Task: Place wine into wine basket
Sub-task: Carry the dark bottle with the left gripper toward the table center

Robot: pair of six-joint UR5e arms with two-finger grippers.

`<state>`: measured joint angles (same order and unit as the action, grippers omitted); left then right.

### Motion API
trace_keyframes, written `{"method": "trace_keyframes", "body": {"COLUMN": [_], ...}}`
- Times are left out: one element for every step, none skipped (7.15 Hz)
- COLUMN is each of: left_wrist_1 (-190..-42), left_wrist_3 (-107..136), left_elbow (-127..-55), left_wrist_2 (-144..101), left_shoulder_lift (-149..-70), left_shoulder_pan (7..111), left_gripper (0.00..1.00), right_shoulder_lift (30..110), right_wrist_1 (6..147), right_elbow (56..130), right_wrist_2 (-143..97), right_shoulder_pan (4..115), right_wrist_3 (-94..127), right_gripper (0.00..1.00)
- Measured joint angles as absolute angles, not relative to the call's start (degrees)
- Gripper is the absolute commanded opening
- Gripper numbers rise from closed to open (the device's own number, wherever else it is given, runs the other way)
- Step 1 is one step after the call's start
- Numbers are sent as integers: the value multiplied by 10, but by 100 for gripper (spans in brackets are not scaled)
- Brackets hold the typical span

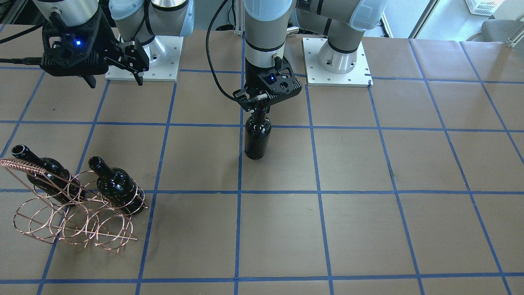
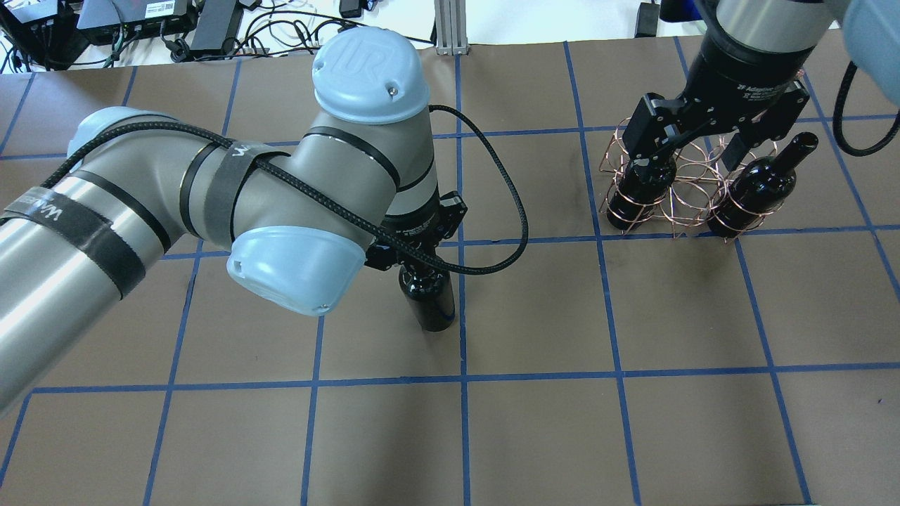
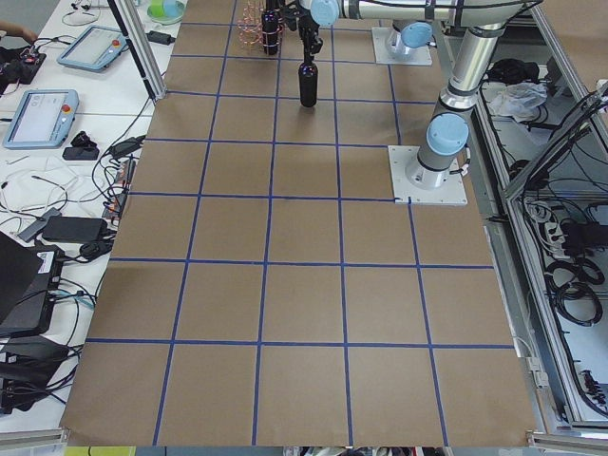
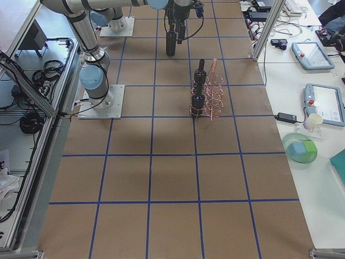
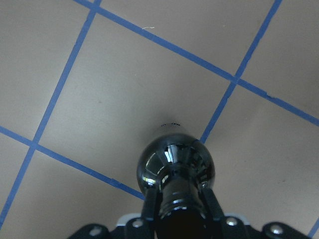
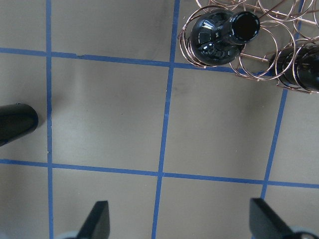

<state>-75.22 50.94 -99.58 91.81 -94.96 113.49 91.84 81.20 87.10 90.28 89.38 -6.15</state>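
As seen from the operators' side, the wine basket point(image 1: 22, 166) sits at the far left of the table point(image 1: 368, 164), a brown paper surface with a blue tape grid.

- 2 dark bottles are in the basket's row nearest the robot: 1 by the twisted handle point(image 1: 49, 180) and 1 at the other end point(image 1: 116, 186). They are apart from each other, and both stand upright, necks up.
- Right gripper point(image 1: 116, 80): raised, on the robot side of the basket. Its 2 fingers are spread wide with nothing between them. Its wrist view shows the basket at the upper right and bare paper between the fingers.
- Wine point(image 1: 257, 139): well apart from the basket, to the right of it near mid-table. It is upright, with its base beside a tape line. I cannot tell whether the base rests on the paper or sits just above it.
- Left gripper point(image 5: 179, 209): directly over the wine, pointing down. Its jaws are closed on the bottle's neck, 1 finger on each side.
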Motion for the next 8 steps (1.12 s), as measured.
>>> {"method": "trace_keyframes", "body": {"left_wrist_1": [-752,-752,-752,-751,-751,-751,-751,-751], "left_wrist_3": [513,517,519,523,527,531,533,537], "left_elbow": [-999,-1000,-1000,-1001,-1001,-1001,-1001,-1001], "left_wrist_2": [927,930,930,929,930,929,929,928], "left_shoulder_lift": [-949,-949,-948,-948,-948,-949,-949,-949], "left_shoulder_pan": [1136,1137,1138,1140,1143,1146,1148,1149], "left_gripper": [0,0,0,0,0,0,0,0], "right_shoulder_lift": [918,918,918,918,918,918,918,918], "right_wrist_1": [813,813,813,813,812,812,812,812], "right_elbow": [871,871,871,871,871,871,871,871], "right_wrist_2": [902,901,900,900,900,900,900,900], "right_shoulder_pan": [894,894,894,895,895,894,894,894], "right_wrist_3": [-62,-62,-62,-62,-62,-62,-62,-62], "right_gripper": [100,100,100,100,100,100,100,100]}}
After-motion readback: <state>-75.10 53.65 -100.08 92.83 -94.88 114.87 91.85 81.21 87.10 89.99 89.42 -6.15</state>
